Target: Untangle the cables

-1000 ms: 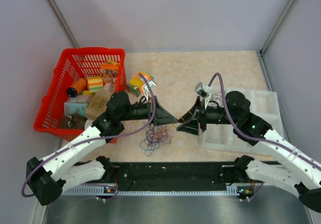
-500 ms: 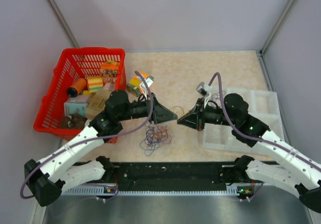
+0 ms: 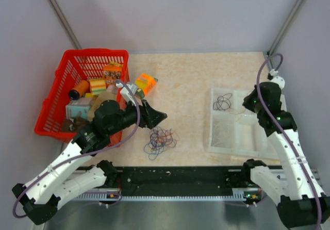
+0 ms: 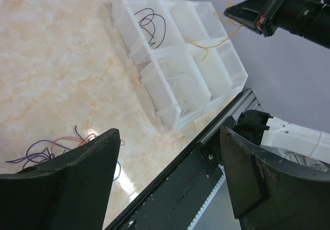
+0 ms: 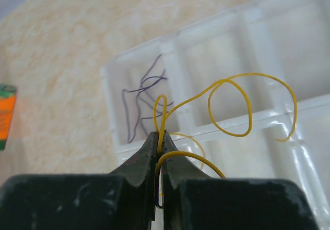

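Cables (image 3: 161, 140): hair-thin, springy and almost weightless, so pinch a single strand and never the clump.
A loose tangle (image 4: 56, 148) of blue, purple and orange loops lies on the table (image 3: 185, 80), just below the left gripper (image 4: 169, 132), whose jaws stand wide apart with nothing between them. The right gripper (image 5: 160, 140) is clenched on a yellow wire (image 5: 229, 109) that curls springily over the white compartment tray (image 3: 210, 137), where a black wire (image 3: 223, 102) already lies. Such wire will likely slip from a slack pinch and snag its neighbours. A free end or an outer loop looks the best hold.
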